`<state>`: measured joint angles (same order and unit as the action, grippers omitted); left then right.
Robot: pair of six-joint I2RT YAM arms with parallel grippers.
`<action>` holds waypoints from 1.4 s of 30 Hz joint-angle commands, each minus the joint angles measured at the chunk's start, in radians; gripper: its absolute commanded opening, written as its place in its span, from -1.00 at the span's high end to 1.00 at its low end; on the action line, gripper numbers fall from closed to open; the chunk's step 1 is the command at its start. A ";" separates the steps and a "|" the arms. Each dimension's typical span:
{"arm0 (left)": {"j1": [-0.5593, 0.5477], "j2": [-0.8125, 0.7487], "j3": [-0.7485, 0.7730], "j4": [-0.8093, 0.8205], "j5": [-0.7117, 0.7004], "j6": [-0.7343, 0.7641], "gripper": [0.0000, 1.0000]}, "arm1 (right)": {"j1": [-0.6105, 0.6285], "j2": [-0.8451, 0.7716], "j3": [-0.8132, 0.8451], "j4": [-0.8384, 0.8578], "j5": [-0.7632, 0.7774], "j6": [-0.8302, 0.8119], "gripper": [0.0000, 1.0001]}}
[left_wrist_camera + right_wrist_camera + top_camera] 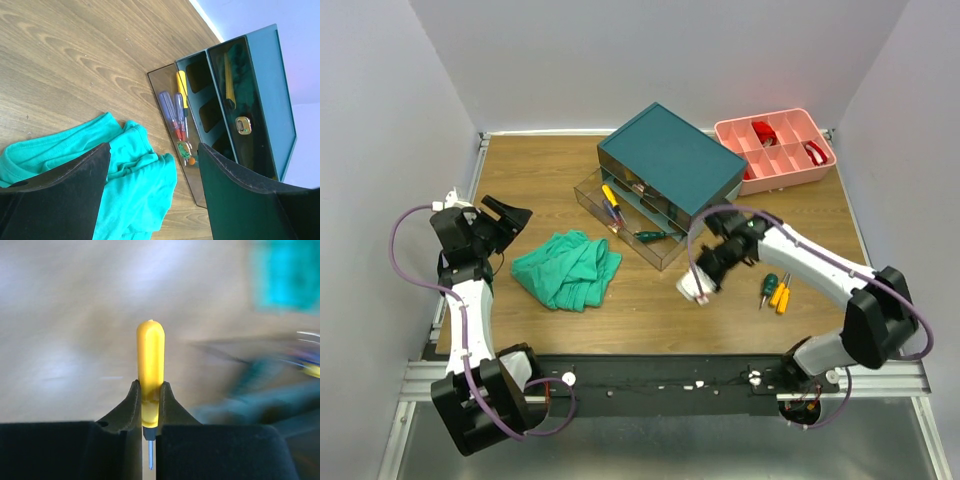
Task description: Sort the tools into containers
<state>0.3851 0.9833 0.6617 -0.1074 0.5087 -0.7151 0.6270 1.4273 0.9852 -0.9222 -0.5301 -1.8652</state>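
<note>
The dark teal box [670,160] stands at the back centre with one clear drawer [655,245] pulled out toward the front. The drawer holds a yellow screwdriver [610,198], a green one [650,236] and red-and-blue ones [172,117]. My right gripper [708,264] hovers just right of the drawer. It is shut on a yellow-handled screwdriver [150,360], whose handle sticks out past the fingers. A green and two orange-yellow screwdrivers [775,291] lie on the table to its right. My left gripper [507,214] is open and empty at the left, over the cloth's edge [154,155].
A crumpled green cloth [570,268] lies left of the drawer. A pink compartment tray [775,150] with red items stands at the back right, touching the box. Grey walls close in the table at the back and both sides.
</note>
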 commanded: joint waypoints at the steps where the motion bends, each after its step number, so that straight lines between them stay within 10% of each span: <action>1: 0.006 0.017 -0.008 0.026 0.010 -0.020 -0.60 | 0.008 0.186 0.478 0.095 -0.260 0.643 0.99; 6: 0.006 0.026 0.004 0.031 0.011 -0.023 -0.60 | 0.004 0.324 0.635 0.351 -0.277 1.186 0.99; 13: 0.008 0.025 0.007 0.025 0.016 -0.024 -0.60 | 0.008 0.587 0.877 0.356 -0.033 1.420 0.92; 16: 0.006 0.018 -0.001 0.025 0.014 -0.024 -0.59 | 0.008 0.616 0.876 0.387 0.025 1.475 0.15; 20: 0.006 0.015 -0.002 0.026 0.011 -0.021 -0.60 | 0.008 0.587 0.866 0.362 0.053 1.466 -0.18; 31: 0.006 0.037 -0.007 0.074 0.014 -0.041 -0.60 | -0.065 0.139 0.410 0.230 0.342 1.593 -0.24; 42: 0.006 0.058 -0.011 0.081 0.005 -0.047 -0.60 | -0.492 -0.038 0.004 0.160 0.541 2.005 -0.46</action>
<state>0.3851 1.0374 0.6613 -0.0460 0.5091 -0.7574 0.2459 1.3823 1.0500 -0.6895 -0.0498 -0.0639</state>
